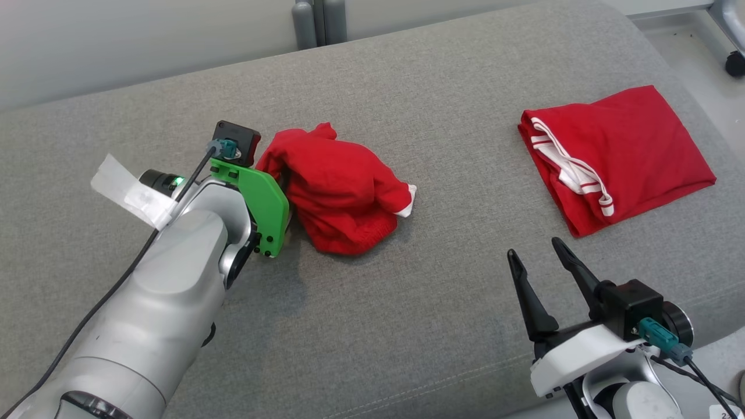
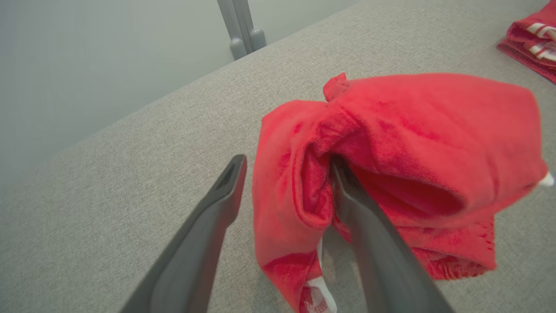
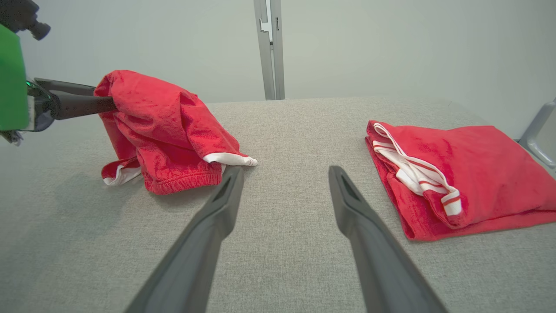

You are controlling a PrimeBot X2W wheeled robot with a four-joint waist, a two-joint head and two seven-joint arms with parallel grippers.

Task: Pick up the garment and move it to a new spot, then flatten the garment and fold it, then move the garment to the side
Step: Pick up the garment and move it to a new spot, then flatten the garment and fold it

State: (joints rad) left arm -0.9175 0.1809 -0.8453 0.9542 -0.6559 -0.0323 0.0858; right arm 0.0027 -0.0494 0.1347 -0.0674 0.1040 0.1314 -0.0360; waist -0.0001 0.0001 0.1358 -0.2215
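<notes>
The garment (image 1: 340, 192) is a crumpled red piece with white trim, lying in a heap left of centre on the grey cushioned surface (image 1: 407, 326). My left gripper (image 2: 287, 163) is at its left edge, fingers spread open. A fold of the garment (image 2: 412, 130) hangs between them and drapes over the right finger (image 2: 373, 243), lifted slightly off the surface. In the right wrist view the garment (image 3: 165, 126) still rests mostly on the surface. My right gripper (image 1: 534, 249) stands open and empty near the front edge, well clear of the heap.
A second red garment (image 1: 628, 151) with white stripes lies folded at the far right, near the surface's rounded right edge. Grey posts (image 1: 317, 23) stand behind the back edge. A black caster (image 1: 734, 63) sits on the floor at the upper right.
</notes>
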